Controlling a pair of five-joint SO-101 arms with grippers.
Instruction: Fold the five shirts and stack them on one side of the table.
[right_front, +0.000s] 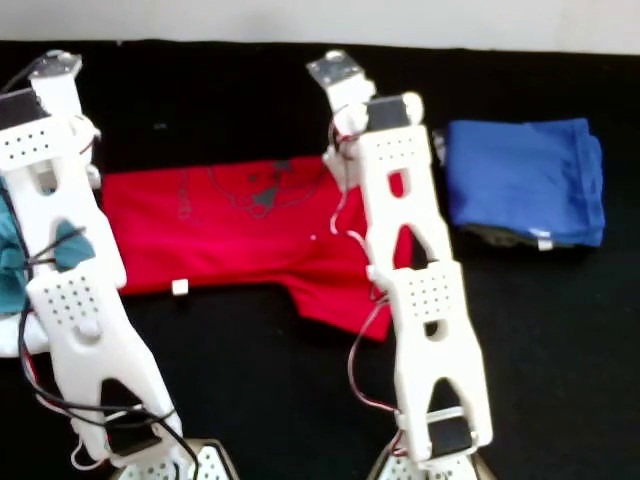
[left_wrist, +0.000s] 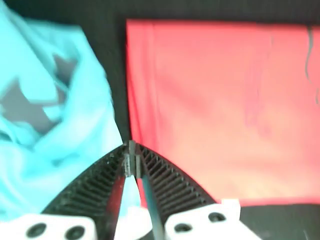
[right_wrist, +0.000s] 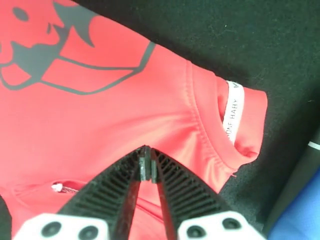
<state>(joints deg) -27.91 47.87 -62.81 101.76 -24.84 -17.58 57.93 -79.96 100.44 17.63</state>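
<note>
Here the red shirt (right_front: 230, 235) lies flat with its long axis across the table, hem end by the left gripper (left_wrist: 131, 160) and collar end below the right gripper (right_wrist: 146, 162), both with jaws closed tip to tip and apparently empty

Lighting: we record bright, even light from above over the black table (right_front: 250, 400). Shadows: we find them soft, barely traceable. Glare: we note the white arms (right_front: 415, 290) bleached almost featureless, and the red shirt (left_wrist: 225, 110) washed pale in the left wrist view.
</note>
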